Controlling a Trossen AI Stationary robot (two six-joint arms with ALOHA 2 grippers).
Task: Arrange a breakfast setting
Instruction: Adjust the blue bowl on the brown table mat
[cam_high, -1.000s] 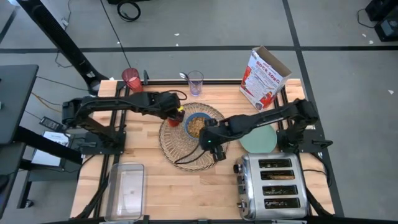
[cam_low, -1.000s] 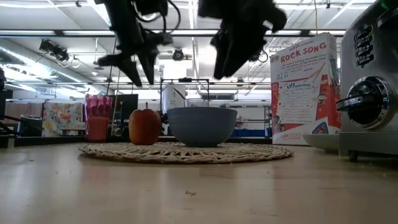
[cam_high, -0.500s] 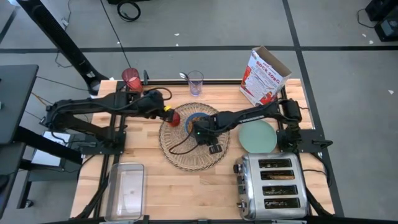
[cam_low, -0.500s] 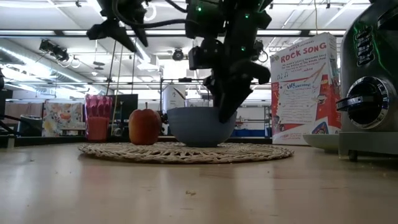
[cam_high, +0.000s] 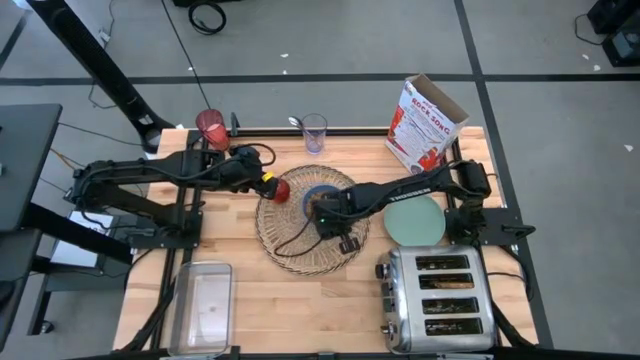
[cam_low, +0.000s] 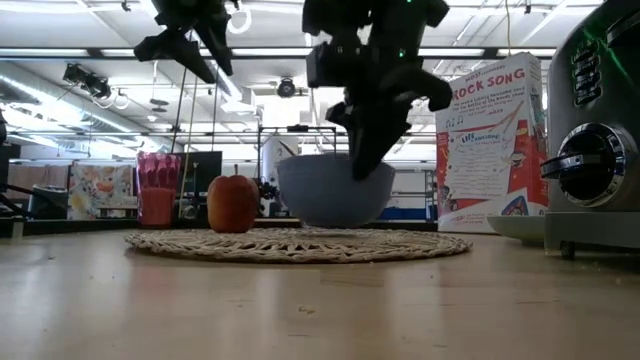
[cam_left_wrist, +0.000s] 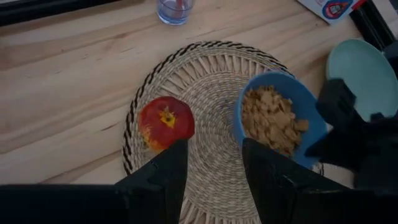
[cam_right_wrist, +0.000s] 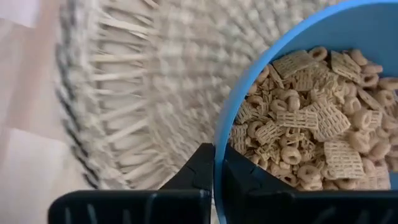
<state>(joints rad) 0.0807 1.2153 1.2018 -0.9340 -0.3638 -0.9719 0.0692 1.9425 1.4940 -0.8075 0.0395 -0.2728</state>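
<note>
A small blue bowl of cereal hangs just above the round woven placemat. My right gripper is shut on the bowl's near rim. It also shows in the low view. A red apple rests on the mat's left part. My left gripper is open and empty, raised just left of the apple. It also shows in the low view. A mint-green plate lies right of the mat. A red-filled glass stands at the far left. A spoon stands in the clear glass. My right gripper grips the bowl's rim on its near side, one finger inside the bowl against the cereal and one outside the wall. The fingers come from above, pointing down. The bowl is lifted just clear of the mat, about level.
A chrome toaster stands at the near right. A cereal box stands at the far right, and a clear glass at the far middle. A clear plastic container lies at the near left.
My right gripper has come down onto the bowl's near rim, taken hold, and raised the bowl a little off the mat. My left gripper has gone up and toward the table's left edge, away from the apple, which stays on the mat.
</note>
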